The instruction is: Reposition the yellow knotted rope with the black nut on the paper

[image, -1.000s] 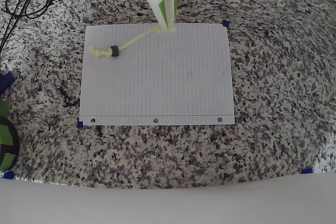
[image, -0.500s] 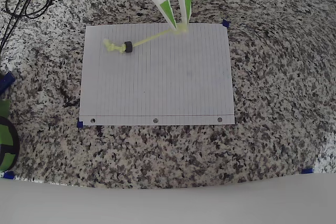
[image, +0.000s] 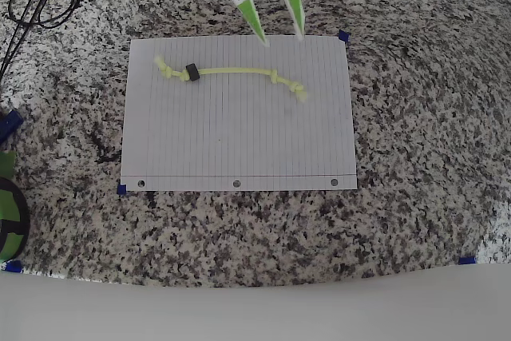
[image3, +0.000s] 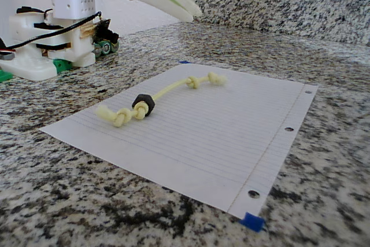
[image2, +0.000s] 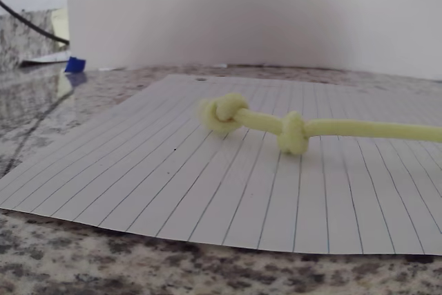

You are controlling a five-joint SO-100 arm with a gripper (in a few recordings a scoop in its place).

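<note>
The yellow knotted rope lies stretched across the upper part of the paper, free of any grip. Its black nut sits near the left end, beside a knot. Two knots mark the right end. In the wrist view those knots rest on the lined sheet. In the fixed view the rope and nut lie flat on the paper. My gripper hovers open above the paper's top edge, fingers spread, holding nothing; it is raised well above the table.
Granite countertop all around. Black cables coil at the top left, and a green and black object sits at the left edge. Blue tape marks the paper corners. The arm's white base stands at the back left in the fixed view.
The gripper dragged the rope's right end rightward, opened and let it drop. The rope now lies in a shallow arc on the paper, and the gripper has lifted back toward the top edge.
</note>
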